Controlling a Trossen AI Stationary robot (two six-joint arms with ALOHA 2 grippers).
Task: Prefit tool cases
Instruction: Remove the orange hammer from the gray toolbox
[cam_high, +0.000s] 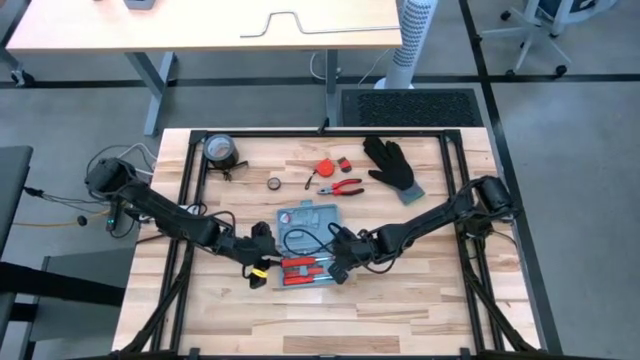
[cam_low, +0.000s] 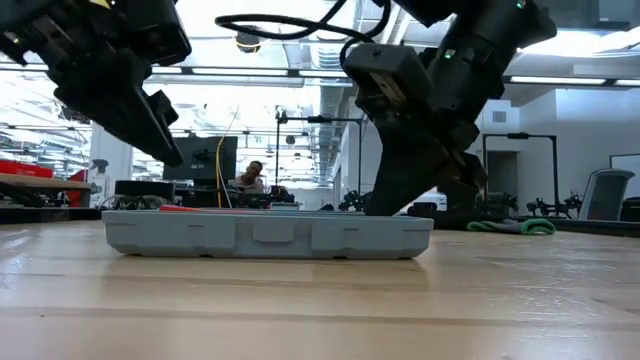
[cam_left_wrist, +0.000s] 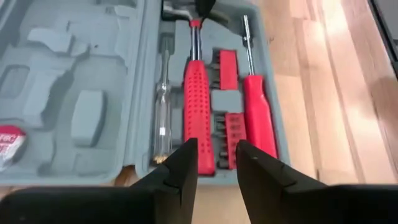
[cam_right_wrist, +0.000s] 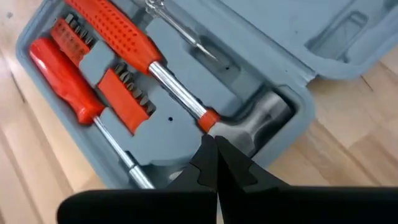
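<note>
The light-blue tool case (cam_high: 305, 245) lies open and flat on the table's middle. Its near half (cam_left_wrist: 211, 93) holds a red-handled hammer (cam_right_wrist: 124, 40), a red screwdriver (cam_left_wrist: 258, 115), red bit holders and a clear-handled screwdriver. Its far half (cam_left_wrist: 68, 93) shows bare grey slots. My left gripper (cam_left_wrist: 216, 165) hovers open over the near half's left end, clear above the case rim in the low view (cam_low: 165, 130). My right gripper (cam_right_wrist: 214, 155) is shut, its tips down at the hammer's head (cam_right_wrist: 261, 121) at the case's right end. My right gripper's shut fingertips (cam_right_wrist: 208, 146) press down on the hammer where the steel neck meets the head (cam_right_wrist: 233, 127). The fingers come from above, slanting in from the table's right. The hammer lies in its slot in the case's near half.
Behind the case lie a black glove (cam_high: 393, 165), red pliers (cam_high: 343, 186), a red tape measure (cam_high: 325, 167), a small ring (cam_high: 273, 183) and a tape roll (cam_high: 220, 150). A black cable (cam_high: 312, 240) arcs over the case's far half. Bare wood spans the near side.
</note>
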